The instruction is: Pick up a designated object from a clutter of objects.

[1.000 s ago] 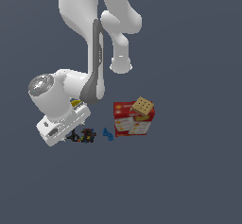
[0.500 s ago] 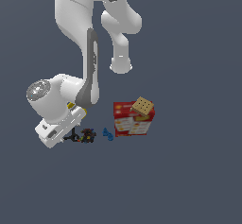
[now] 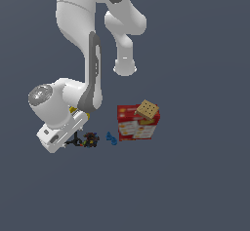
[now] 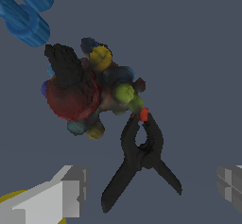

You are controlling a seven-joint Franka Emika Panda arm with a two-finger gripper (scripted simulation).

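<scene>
Black pronged clamp [image 4: 141,161] flat on floor, red-orange tip touching dark speckled lump [image 4: 90,93]; handles splayed between gripper [image 4: 151,190] fingers [image 4: 64,192], spread wide, not touching it. Blue piece [image 3: 112,138] just right of lump in exterior view's terms; red-and-white box [image 3: 136,124] further right, tan holed block [image 3: 147,109] on top

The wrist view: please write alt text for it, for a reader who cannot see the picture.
A black clamp with splayed handles and a red-orange tip lies on a dark floor between the two open pincer fingers. Its tip touches or nearly touches a dark lump with coloured specks; a blue piece sits beyond the lump.
</scene>
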